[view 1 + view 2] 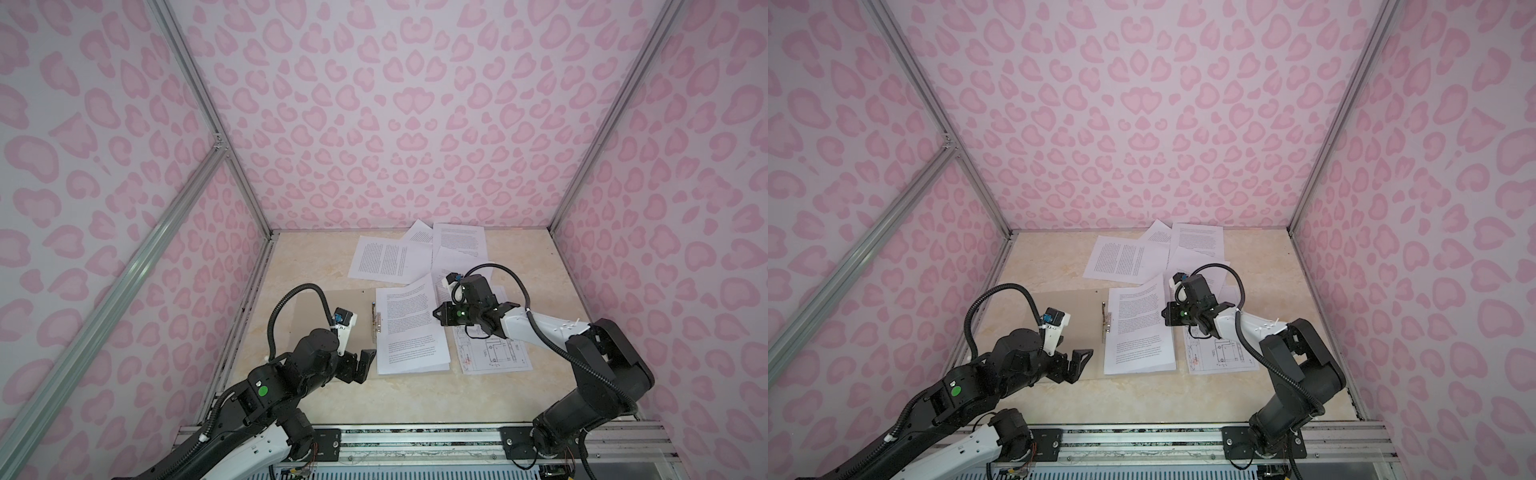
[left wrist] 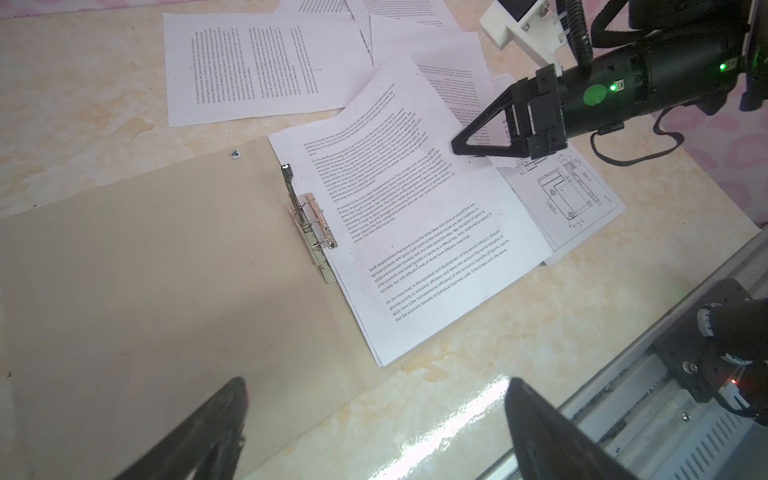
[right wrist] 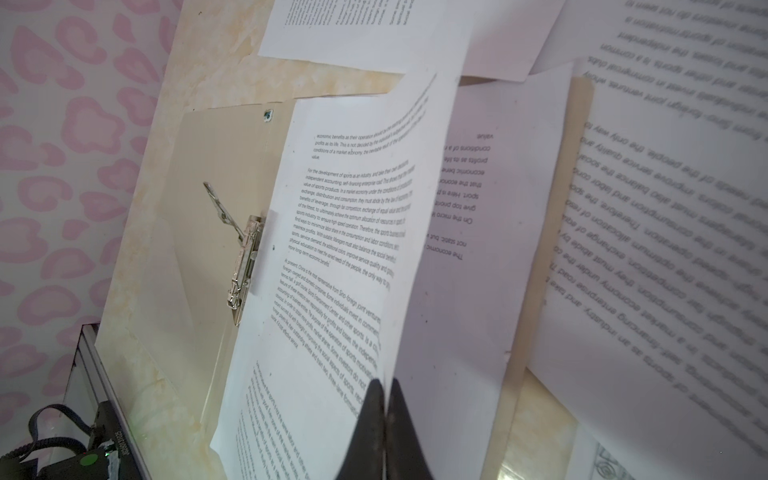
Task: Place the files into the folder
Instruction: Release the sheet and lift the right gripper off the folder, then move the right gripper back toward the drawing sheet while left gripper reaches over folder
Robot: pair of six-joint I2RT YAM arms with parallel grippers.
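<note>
Files (image 1: 411, 324) lie on the open folder (image 2: 124, 270). Right fingers (image 3: 374, 403) pinch the top sheet's (image 3: 332, 249) raised edge. Left fingers (image 2: 536, 419) stand wide apart by the folder.

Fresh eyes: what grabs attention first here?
Pink leopard-print walls surround the table. At its middle the folder lies open, metal clip at the spine, with the right gripper shut on the top sheet on its right half. More files lie scattered behind; the left gripper hangs open near the front.
</note>
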